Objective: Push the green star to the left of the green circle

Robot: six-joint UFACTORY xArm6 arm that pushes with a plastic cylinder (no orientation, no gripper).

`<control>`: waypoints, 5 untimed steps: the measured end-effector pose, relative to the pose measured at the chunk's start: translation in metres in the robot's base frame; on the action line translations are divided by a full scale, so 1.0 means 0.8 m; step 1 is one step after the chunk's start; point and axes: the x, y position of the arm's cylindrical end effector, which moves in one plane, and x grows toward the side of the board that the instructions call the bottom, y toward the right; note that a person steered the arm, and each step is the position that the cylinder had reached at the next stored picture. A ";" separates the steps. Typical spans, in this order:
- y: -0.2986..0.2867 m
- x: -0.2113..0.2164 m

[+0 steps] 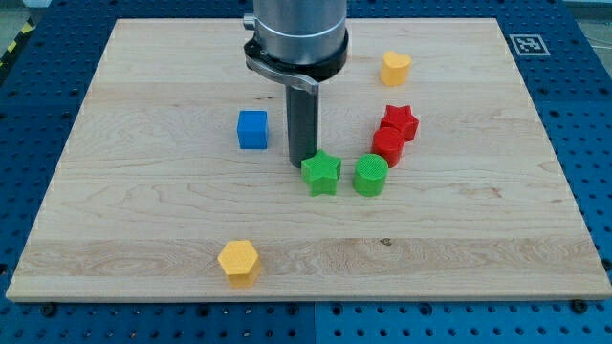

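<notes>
The green star [321, 173] lies near the board's middle, just to the view's left of the green circle [370, 176], with a small gap between them. My tip [302, 162] rests on the board at the star's upper-left edge, touching it or nearly so. The dark rod rises from there to the grey arm body at the view's top.
A blue cube [252, 129] sits left of the rod. A red star [399, 122] and a red circle [388, 145] stand just above the green circle. A yellow heart [395, 68] is at upper right, a yellow hexagon [238, 261] at lower left. Wooden board [134, 201].
</notes>
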 end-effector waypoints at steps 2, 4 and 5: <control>-0.036 -0.001; -0.094 -0.004; -0.094 0.006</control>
